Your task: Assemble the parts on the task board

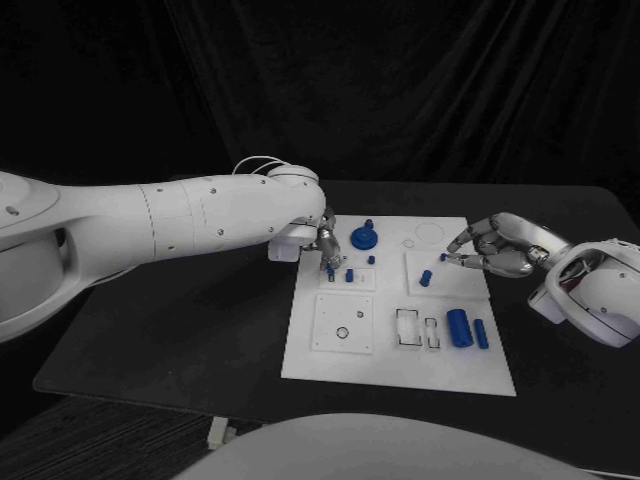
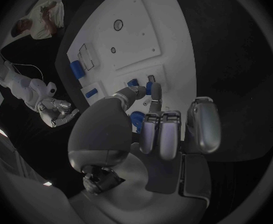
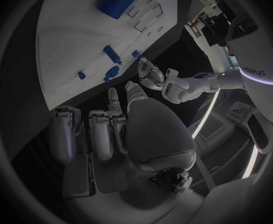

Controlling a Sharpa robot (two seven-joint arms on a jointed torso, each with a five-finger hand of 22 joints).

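Observation:
The white task board (image 1: 385,352) lies mid-table. My left hand (image 1: 316,243) hangs over the board's far left part and pinches a small blue peg (image 1: 330,266) between thumb and finger; the left wrist view shows the same peg (image 2: 148,88) upright over the board. A blue gear-like part (image 1: 363,238) sits just right of that hand, with short blue pegs (image 1: 350,274) beside it. My right hand (image 1: 500,248) hovers at the board's far right edge, fingers loosely curled and holding nothing. A small blue piece (image 1: 443,257) lies just off its fingertips.
Another blue peg (image 1: 425,278) stands on the board's right middle. A thick blue cylinder (image 1: 459,326) and a blue bar (image 1: 480,333) lie near the board's right edge, beside rectangular slots (image 1: 408,322). A square plate with round holes (image 1: 342,322) takes the near left.

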